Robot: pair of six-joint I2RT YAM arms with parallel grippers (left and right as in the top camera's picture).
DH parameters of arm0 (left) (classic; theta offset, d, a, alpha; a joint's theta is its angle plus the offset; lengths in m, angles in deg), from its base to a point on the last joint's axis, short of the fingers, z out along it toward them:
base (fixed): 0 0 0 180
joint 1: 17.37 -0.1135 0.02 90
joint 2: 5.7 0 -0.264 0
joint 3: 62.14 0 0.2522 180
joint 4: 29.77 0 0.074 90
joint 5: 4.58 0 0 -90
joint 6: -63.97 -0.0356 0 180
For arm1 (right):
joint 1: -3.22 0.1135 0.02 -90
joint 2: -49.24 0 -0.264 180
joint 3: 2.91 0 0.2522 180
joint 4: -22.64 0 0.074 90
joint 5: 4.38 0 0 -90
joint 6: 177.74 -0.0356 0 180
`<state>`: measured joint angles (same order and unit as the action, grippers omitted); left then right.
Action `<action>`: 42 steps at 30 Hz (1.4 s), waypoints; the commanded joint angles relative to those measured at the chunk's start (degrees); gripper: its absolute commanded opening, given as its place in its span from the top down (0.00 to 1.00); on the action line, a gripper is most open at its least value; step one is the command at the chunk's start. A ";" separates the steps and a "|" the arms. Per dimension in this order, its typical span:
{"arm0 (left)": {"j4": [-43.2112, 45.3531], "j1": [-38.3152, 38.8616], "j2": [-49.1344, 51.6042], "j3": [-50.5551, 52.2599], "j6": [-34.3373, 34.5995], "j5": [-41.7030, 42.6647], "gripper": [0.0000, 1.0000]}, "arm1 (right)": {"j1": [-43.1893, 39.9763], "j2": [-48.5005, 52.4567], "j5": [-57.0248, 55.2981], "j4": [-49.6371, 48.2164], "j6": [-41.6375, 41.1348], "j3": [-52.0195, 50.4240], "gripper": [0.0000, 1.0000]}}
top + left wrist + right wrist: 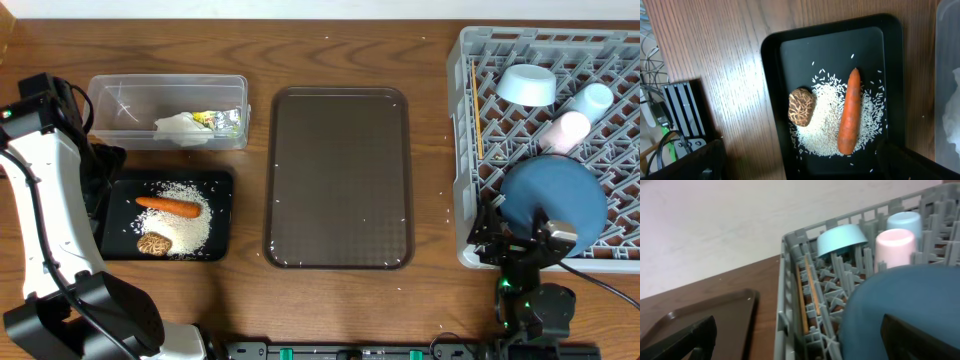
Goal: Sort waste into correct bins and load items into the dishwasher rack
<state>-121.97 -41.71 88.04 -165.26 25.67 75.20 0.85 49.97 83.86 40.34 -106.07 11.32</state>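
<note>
Nearest the lens on the right wrist, two blurred dark fingers (687, 337) sit at the picture's bottom corners. That puts the right gripper (797, 321) spread wide, with nothing between its jaws.

Just past them is the dark-blue plate (555, 195), smooth and matte. It leans among the pegs, and the wrist picture cuts off most of it. It stands in the grey rack (462, 150), a lattice crate right of the brown tray (340, 180); the overhead frame clips the crate's far side.

Deeper in the rack are the light-blue bowl (527, 85), tipped on the pegs, the light-blue cup (594, 100) and the pink cup (567, 130). The thin wooden chopsticks (477, 120) lie along the rack wall facing the brown tray, partly hidden by the grid.

Left of the brown tray lies the shallow black tray (225, 215). It holds a patch of white rice (190, 225), a smooth orange carrot (168, 206) and a brown lump (154, 243) with a crackled skin. Left of the brown tray's far end is the clear tub (100, 100), with crumpled tissue (180, 125), a green-yellow wrapper (205, 118) and foil (232, 122) inside.

The left gripper (800, 147) hangs wide apart at the black tray's side away from the brown tray, and only the blurred tips of its fingers show. Stray grains dot the wooden table (340, 50) around the brown tray.
</note>
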 commanded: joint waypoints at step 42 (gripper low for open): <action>-0.37 -0.24 -0.20 -0.11 0.70 -0.28 0.02 | -0.98 -0.46 0.28 0.15 15.23 -0.15 0.01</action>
<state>-121.97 -41.71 88.04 -165.26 25.67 75.20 0.46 49.95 83.93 40.37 -91.58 11.32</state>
